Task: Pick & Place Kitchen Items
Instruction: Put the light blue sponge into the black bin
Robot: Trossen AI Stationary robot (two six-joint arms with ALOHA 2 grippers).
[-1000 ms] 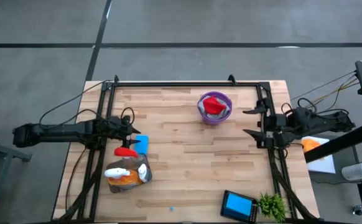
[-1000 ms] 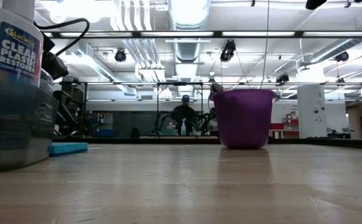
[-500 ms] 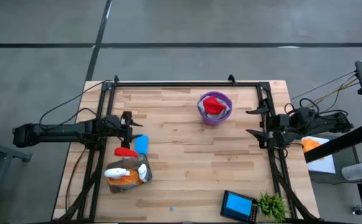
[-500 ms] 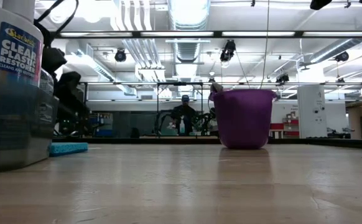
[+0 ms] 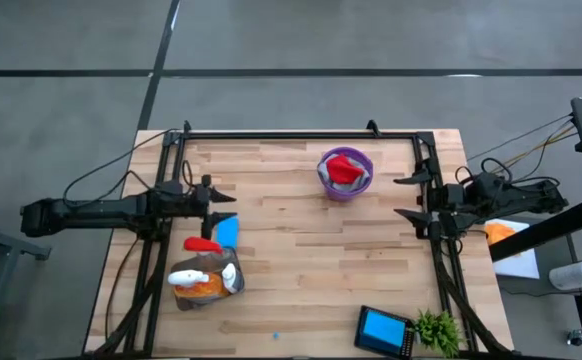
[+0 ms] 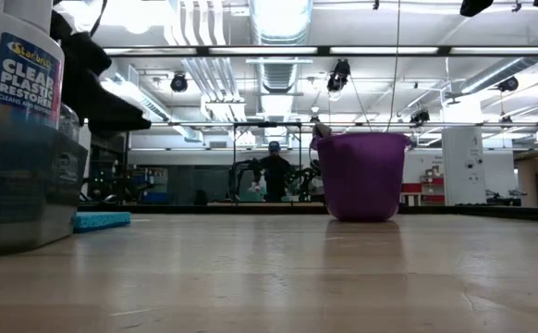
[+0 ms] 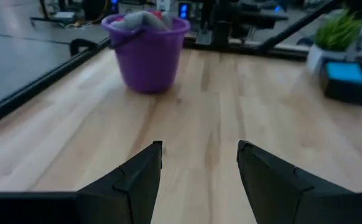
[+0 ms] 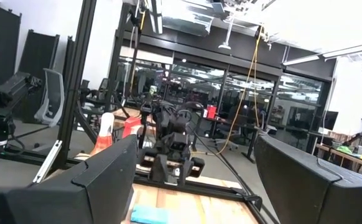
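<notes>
Here wooden table [image 5: 301,260] | purple bucket [image 5: 345,175] | bright workshop behind

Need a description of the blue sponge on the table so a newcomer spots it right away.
Start at the wooden table and go to its left side, where the left pincer hangs open. The blue sponge lies flat just under it, beside the clear bin of spray bottles. It is the only small, flat, bright blue rectangle lying loose there.

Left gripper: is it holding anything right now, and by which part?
Nothing is held. The left gripper is open with only bare tabletop between its fingers, above the table near the blue sponge. The right gripper is open and empty too.
</notes>
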